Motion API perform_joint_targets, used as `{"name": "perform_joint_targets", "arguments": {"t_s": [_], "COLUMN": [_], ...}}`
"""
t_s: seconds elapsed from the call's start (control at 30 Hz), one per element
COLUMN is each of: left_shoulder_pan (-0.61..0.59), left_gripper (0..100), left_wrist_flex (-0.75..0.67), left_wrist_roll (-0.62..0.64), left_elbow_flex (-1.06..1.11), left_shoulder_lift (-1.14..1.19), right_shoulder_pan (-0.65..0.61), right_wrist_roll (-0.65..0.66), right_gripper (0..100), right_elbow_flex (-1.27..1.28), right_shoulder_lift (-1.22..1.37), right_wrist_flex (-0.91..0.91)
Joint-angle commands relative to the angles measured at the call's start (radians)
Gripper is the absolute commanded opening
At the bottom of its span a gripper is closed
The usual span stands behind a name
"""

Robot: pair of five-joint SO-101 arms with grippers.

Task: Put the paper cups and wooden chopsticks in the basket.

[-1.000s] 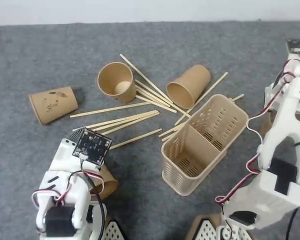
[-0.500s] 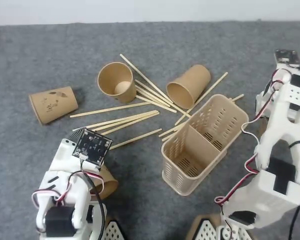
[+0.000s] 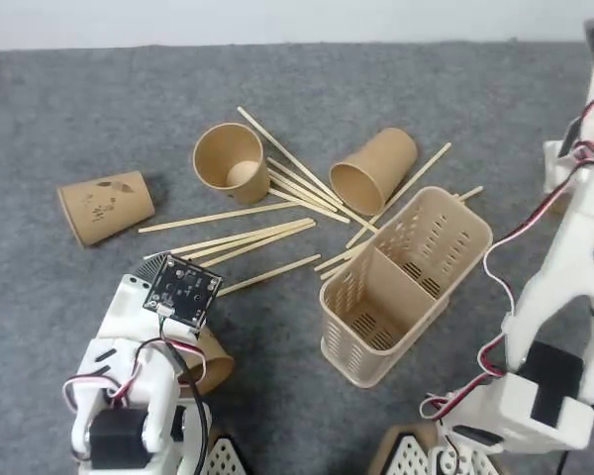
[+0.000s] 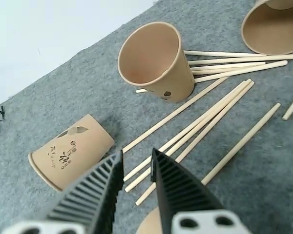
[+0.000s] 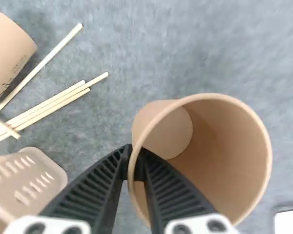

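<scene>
Paper cup point(image 3: 218, 364), the nearest, lay at the front edge of the grey mat point(image 3: 79, 99) under the left gripper point(image 4: 136, 157), whose jaws stood slightly parted, gripping nothing. Past it we saw the basket point(image 3: 416, 332) mid-mat, then strewn wooden chopsticks point(image 3: 243, 240) and three further cups point(image 3: 374, 170). Toward the right edge, the right gripper point(image 5: 135, 155) was clamped on another cup point(image 5: 224, 146) by its rim.
</scene>
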Motion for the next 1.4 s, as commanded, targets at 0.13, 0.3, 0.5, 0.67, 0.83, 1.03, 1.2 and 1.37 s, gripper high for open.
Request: {"name": "perform_joint_targets", "arguments": {"t_s": [0.13, 0.3, 0.5, 0.67, 0.83, 1.03, 1.2, 1.37], "left_shoulder_pan": [0.005, 0.005, 0.003, 0.005, 0.005, 0.005, 0.005, 0.005], "left_gripper": [9, 9, 9, 9, 9, 9, 9, 9], "left_wrist_flex": [0.0, 0.0, 0.002, -0.006, -0.006, -0.005, -0.005, -0.005], "left_wrist_roll": [-0.005, -0.005, -0.005, -0.005, -0.005, -0.005, -0.005, -0.005], "left_elbow_flex": [-0.005, -0.005, -0.004, 0.018, 0.021, 0.021, 0.021, 0.021], "left_shoulder_lift": [0.011, 0.011, 0.011, 0.011, 0.011, 0.011, 0.011, 0.011], "right_shoulder_pan": [-0.084, -0.257, -0.292, -0.282, -0.45, -0.527, -0.559, -0.581], "right_wrist_roll": [0.256, 0.302, 0.324, 0.331, 0.445, 0.568, 0.568, 0.568], "right_gripper": [0.6, 0.6, 0.6, 0.7, 0.7, 0.7, 0.7, 0.7], "right_elbow_flex": [-0.216, -0.213, -0.009, 0.402, 0.6, 0.69, 0.741, 0.845], "right_shoulder_lift": [-0.157, -0.306, -0.504, -0.748, -1.015, -1.106, -1.07, -1.043], "right_wrist_flex": [0.05, 0.053, 0.056, 0.051, 0.051, 0.051, 0.051, 0.05]}}
